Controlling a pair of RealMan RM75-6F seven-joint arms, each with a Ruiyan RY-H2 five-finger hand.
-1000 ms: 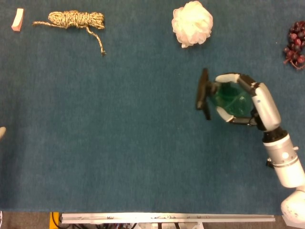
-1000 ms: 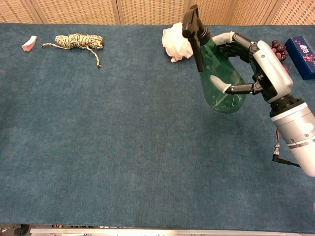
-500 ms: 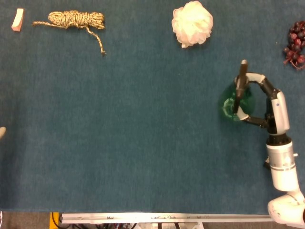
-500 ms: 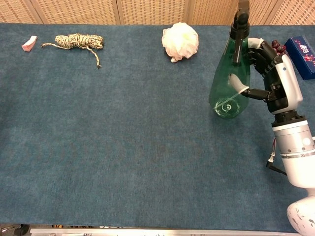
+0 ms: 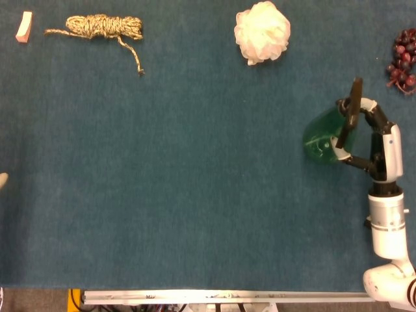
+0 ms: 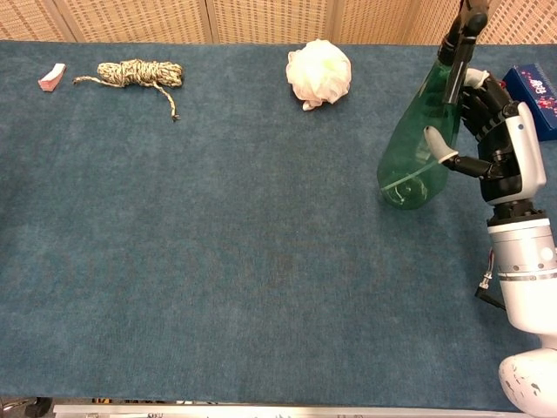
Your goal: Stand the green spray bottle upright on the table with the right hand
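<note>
The head view looks straight down on the table (image 5: 162, 195) from well above. The chest view looks forward across it from lower, probably nearer. Both share most of the tabletop.

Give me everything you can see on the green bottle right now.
The bottle is translucent green, plastic by the look, with a wide rounded base, a tapering body and a black spray head whose trigger hangs down the neck. It leans, top tilted toward the robot's right, base on or just above the table; contact is unclear. The right hand holds its upper body, fingers wrapped around it. It sits on the table's right side, nearer than the white pouf.
</note>
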